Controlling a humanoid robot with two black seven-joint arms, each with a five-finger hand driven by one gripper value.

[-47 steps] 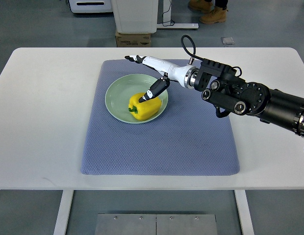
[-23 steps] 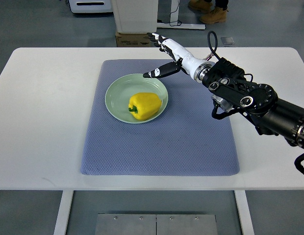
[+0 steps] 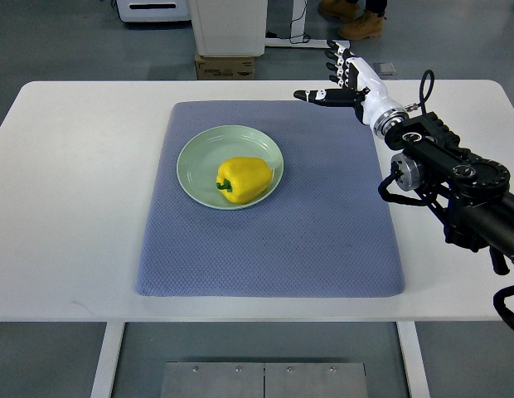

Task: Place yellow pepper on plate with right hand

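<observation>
A yellow pepper [image 3: 244, 180] with a green stem lies on the pale green plate [image 3: 196, 150], toward its near right side. The plate sits on a blue-grey mat [image 3: 273, 232] on the white table. My right hand [image 3: 336, 79], white with dark fingertips, is open and empty, held above the mat's far right corner, well to the right of the plate. Its black arm [image 3: 456, 178] comes in from the right edge. The left arm is out of view.
The white table [image 3: 66, 191] spreads around the mat. Beyond its far edge stand a cardboard box [image 3: 225, 65] and a white bin [image 3: 230, 25] on the floor. A person's boots [image 3: 353, 18] show at the top.
My right hand drew back up and to the right, from the plate to the mat's far right corner. The pepper stays on the plate.
</observation>
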